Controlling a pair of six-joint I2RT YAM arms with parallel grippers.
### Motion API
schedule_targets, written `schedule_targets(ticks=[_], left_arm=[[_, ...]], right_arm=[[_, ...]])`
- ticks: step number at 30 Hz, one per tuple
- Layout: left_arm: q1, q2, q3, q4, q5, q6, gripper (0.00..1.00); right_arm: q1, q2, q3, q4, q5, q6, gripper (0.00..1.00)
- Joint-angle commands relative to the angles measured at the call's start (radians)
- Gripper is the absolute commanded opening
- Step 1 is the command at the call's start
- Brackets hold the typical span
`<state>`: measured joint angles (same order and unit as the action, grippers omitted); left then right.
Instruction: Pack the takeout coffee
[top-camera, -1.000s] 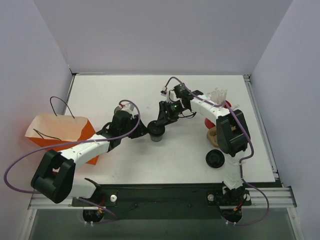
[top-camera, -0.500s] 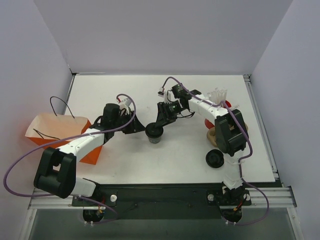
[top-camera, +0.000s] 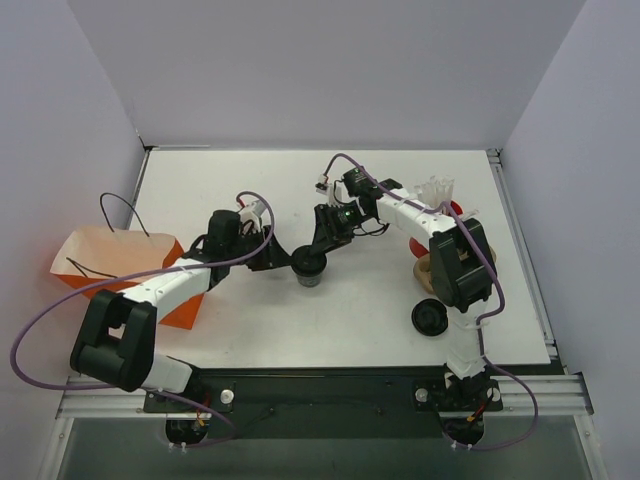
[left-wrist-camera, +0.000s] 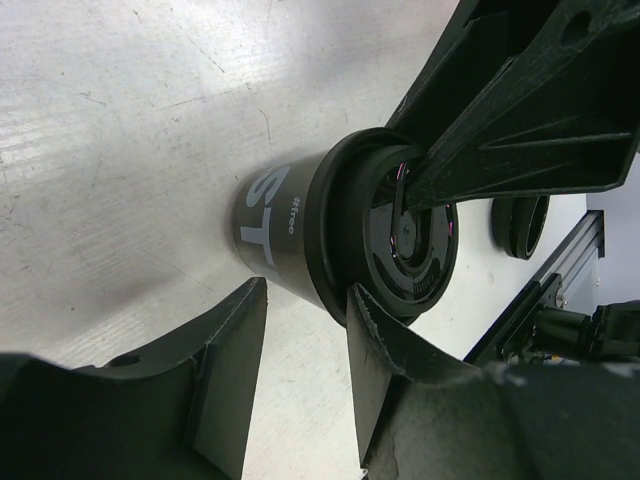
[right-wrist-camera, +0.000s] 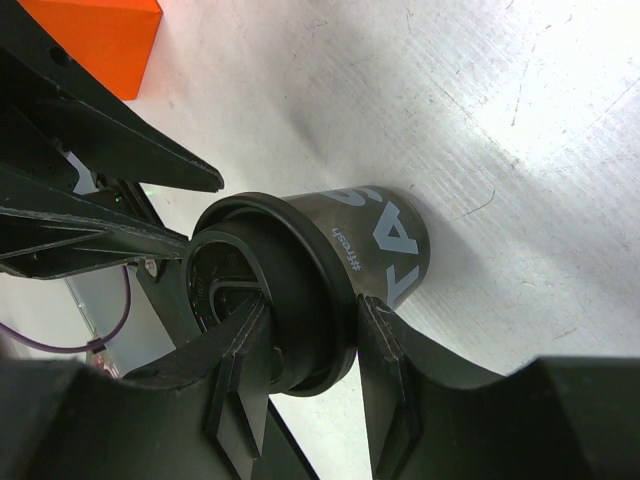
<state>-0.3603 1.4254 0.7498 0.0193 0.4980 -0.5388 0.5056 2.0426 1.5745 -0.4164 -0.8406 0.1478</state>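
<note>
3 pale walls (top-camera: 330, 70) close in a white table (top-camera: 380, 320). An orange bag (top-camera: 110, 262) sits at the table's left edge, its mouth open upward. A flat black disc (top-camera: 431, 318) lies near the right arm's base.

The left arm (top-camera: 165, 290) stretches low from its base toward mid-table, wrist pointing right. The right arm (top-camera: 455, 260) rises from its base, bends at the elbow and reaches left, wrist tilted down. The 2 wrists meet at the coffee (top-camera: 310, 266), which stands upright near the table's middle, well apart from the bag.

The right gripper (right-wrist-camera: 313, 320) comes down over the cup's top, and its 2 fingers pinch the edge of the black lid (right-wrist-camera: 275, 300), gripping it. The left gripper (left-wrist-camera: 305, 300) is partly open with nothing between its fingers. Its tips sit just at the cup's side, and 1 fingertip (left-wrist-camera: 360, 300) seems to touch the lid's rim.
</note>
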Motion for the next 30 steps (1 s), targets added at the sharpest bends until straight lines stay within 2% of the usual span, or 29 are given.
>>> schedule_targets(ticks=[1, 6, 12, 20, 30], left_arm=[[0.001, -0.04, -0.041, 0.053, -0.022, -0.023, 0.47], [-0.006, -0.153, -0.061, 0.037, -0.093, -0.11, 0.47], [-0.061, -0.282, -0.17, 0.119, -0.191, -0.24, 0.48], [-0.126, -0.218, -0.199, 0.243, -0.203, -0.34, 0.46], [-0.131, -0.194, -0.256, 0.303, -0.28, -0.391, 0.42]], right_arm=[[0.014, 0.011, -0.017, -0.05, 0.083, -0.027, 0.28], [0.019, -0.01, -0.071, 0.01, 0.109, 0.022, 0.28], [0.019, -0.032, -0.131, 0.08, 0.121, 0.084, 0.28], [0.022, -0.062, -0.18, 0.146, 0.133, 0.131, 0.28], [0.022, -0.073, -0.203, 0.162, 0.133, 0.141, 0.28]])
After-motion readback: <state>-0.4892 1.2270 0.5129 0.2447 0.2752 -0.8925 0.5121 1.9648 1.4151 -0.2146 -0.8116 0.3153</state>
